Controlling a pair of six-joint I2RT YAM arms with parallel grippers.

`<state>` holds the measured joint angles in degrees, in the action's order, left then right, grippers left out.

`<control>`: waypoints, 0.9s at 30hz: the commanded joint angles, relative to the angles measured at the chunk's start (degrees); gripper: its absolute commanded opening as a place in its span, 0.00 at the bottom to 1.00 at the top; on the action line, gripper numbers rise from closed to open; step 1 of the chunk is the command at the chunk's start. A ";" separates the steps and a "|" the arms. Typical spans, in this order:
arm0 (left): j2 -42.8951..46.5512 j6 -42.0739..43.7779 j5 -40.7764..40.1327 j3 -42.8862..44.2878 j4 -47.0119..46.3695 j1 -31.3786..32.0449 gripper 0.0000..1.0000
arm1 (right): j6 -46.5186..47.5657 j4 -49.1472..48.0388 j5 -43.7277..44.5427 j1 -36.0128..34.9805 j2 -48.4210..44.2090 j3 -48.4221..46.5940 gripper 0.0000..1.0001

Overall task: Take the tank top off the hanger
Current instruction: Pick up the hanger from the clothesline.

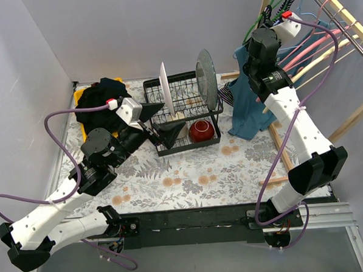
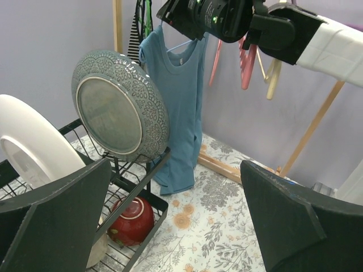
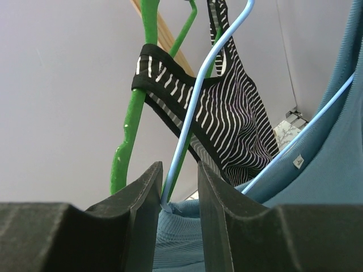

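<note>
The right gripper [image 3: 177, 170] pinches the tank top [image 3: 329, 170] shoulder, straddling the hanger [image 3: 195, 105] wire. Best to slide only fabric outward, off the wire's end.

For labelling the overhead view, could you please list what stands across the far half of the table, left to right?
Black clothes pile, white plate, grey plate, blue tank top.

Bright diffuse light, soft shadows, left pincer [image 2: 176, 170] dark up close
</note>
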<state>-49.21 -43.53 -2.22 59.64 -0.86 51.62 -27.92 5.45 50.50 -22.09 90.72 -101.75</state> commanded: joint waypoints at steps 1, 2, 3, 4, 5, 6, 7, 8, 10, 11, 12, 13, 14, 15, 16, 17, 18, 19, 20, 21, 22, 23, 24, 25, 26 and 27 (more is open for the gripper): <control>1.14 -0.59 0.99 2.85 -0.37 0.15 0.98 | 0.58 -6.14 3.99 0.29 0.42 0.33 0.39; 1.05 -0.68 1.08 3.11 -0.28 0.24 0.98 | 0.68 -6.77 4.17 0.38 0.51 0.59 0.36; 0.96 -0.68 1.08 3.47 -0.19 0.15 0.98 | 1.02 -7.73 4.08 0.38 0.43 1.38 0.36; 0.87 -1.03 0.99 3.64 -0.19 0.24 0.98 | 1.81 -12.52 3.73 0.29 -0.44 2.95 0.35; 0.87 -1.29 0.81 3.64 -0.19 0.24 0.98 | 2.43 -14.92 3.55 0.38 -1.06 4.71 0.34; 0.78 -1.64 0.81 3.91 -0.19 0.24 0.98 | 3.13 -17.29 3.64 0.29 -1.50 7.51 0.33; 0.78 -2.34 1.07 4.26 -0.19 0.24 0.98 | 3.49 -20.02 3.99 0.38 -2.12 8.32 0.33; 0.78 -2.61 1.42 4.43 -0.28 0.24 0.98 | 3.75 -20.39 4.34 0.29 -2.12 8.59 0.33; 0.87 -3.23 2.13 4.87 -0.81 0.24 0.98 | 4.19 -20.74 5.04 0.38 -1.60 8.33 0.33; 0.87 -3.32 2.13 5.05 -0.81 0.24 0.98 | 4.28 -20.83 5.13 0.38 -1.42 8.07 0.33; 0.78 -3.58 2.13 5.22 -0.89 0.24 0.98 | 4.37 -21.01 4.87 0.46 -1.25 7.89 0.33; 0.78 -3.67 2.13 5.49 -0.89 0.15 0.98 | 4.45 -21.44 4.61 0.64 -1.07 8.15 0.33; 0.70 -3.93 2.13 5.49 -0.98 0.24 0.98 | 4.63 -22.15 4.35 0.55 -1.07 8.24 0.33; 0.70 -3.93 2.13 5.66 -0.98 0.24 0.98 | 4.72 -22.50 4.26 0.64 -1.07 8.41 0.30; 0.61 -3.93 2.13 5.67 -0.98 0.15 0.98 | 4.72 -22.85 4.26 0.64 -1.42 8.85 0.10; 0.43 -3.93 2.13 5.67 -0.98 0.24 0.98 | 4.89 -23.38 4.08 0.64 -1.77 9.12 0.02; 0.43 -3.93 2.13 5.67 -0.90 0.24 0.98 | 5.42 -24.60 3.73 0.73 -1.95 9.47 0.01; 0.34 -3.85 2.13 5.58 -0.81 0.24 0.98 | 5.94 -25.14 3.55 0.64 -2.38 9.99 0.01; 0.34 -3.93 2.13 5.49 -0.81 0.24 0.98 | 6.21 -25.58 3.47 0.64 -2.65 10.26 0.01; 0.26 -3.93 2.13 5.49 -0.81 0.15 0.98 | 6.13 -26.45 3.03 0.64 -3.43 10.61 0.01; 0.17 -3.93 2.13 5.32 -0.89 0.24 0.98 | 6.65 -27.33 2.59 0.64 -3.88 11.74 0.01; 0.17 -3.93 2.13 5.14 -0.98 0.24 0.98 | 7.00 -28.21 2.24 0.64 -4.32 12.28 0.01; -0.01 -4.11 3.78 5.23 -1.16 0.24 0.98 | 7.00 -29.00 1.71 0.64 -5.10 12.80 0.01; -0.09 -4.11 3.89 5.14 -1.16 0.24 0.98 | 6.66 -29.18 1.53 0.64 -5.46 13.16 0.01; -0.18 -4.20 4.06 5.14 -1.25 0.24 0.98 | 6.04 -29.18 1.44 0.55 -5.81 13.42 0.01; -0.53 -4.20 4.15 5.23 -1.33 0.24 0.98 | 5.86 -29.18 1.44 0.55 -6.25 13.60 0.01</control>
<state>-49.32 -47.48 0.12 63.59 -1.72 51.62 -22.37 -16.69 52.34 -21.76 88.33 -88.53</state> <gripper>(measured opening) 0.982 0.044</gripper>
